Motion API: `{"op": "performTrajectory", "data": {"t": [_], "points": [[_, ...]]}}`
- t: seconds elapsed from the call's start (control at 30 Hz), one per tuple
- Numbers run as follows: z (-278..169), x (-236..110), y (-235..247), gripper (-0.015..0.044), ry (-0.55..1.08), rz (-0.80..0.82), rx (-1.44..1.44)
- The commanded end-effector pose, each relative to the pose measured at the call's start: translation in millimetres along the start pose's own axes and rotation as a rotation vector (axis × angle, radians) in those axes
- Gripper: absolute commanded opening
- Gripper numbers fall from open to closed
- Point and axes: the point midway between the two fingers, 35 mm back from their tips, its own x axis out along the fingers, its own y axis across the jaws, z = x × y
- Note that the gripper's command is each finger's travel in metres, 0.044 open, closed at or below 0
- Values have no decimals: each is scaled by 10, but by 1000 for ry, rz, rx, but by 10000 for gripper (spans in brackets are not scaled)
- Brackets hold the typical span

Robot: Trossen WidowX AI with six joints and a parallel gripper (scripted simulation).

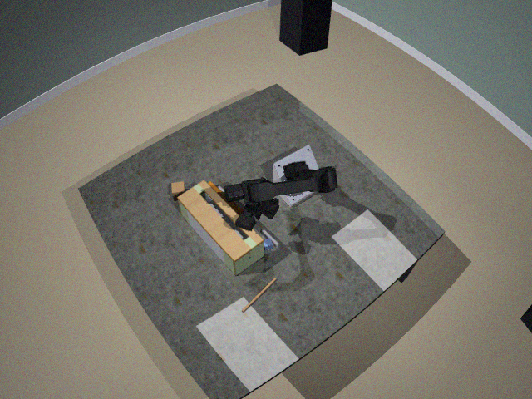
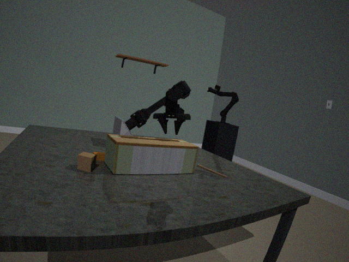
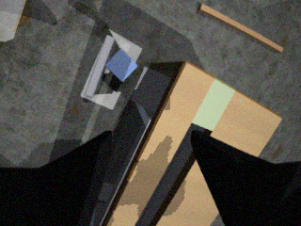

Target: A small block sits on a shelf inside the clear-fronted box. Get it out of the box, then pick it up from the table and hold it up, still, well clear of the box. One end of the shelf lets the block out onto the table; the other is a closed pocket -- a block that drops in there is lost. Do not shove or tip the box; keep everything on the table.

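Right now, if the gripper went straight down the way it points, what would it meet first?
Most likely the tan top of the box: the open gripper hangs fingers-down just above it, near its far end. Depth is uncertain.

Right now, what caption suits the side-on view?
Open tool hovers above the long box; a tan cube sits beside it.

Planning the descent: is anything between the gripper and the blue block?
Partly. The open gripper hangs over the top edge of the box, while the blue block sits lower, just off the box's end. Pale strips frame the block; whether a clear panel covers it cannot be told.
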Motion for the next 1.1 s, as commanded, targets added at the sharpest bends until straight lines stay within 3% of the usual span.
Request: {"op": "performTrajectory", "data": {"t": [0.0, 0.27, 0.57, 0.83, 1.07], "points": [[191, -24, 30, 285, 98, -36, -373], [520, -74, 93, 285, 334, -79, -1141], [523, -57, 96, 285, 339, -78, -1158], [492, 776, 253, 285, 339, -79, -1160], [498, 866, 274, 285, 338, -85, -1159]]}}
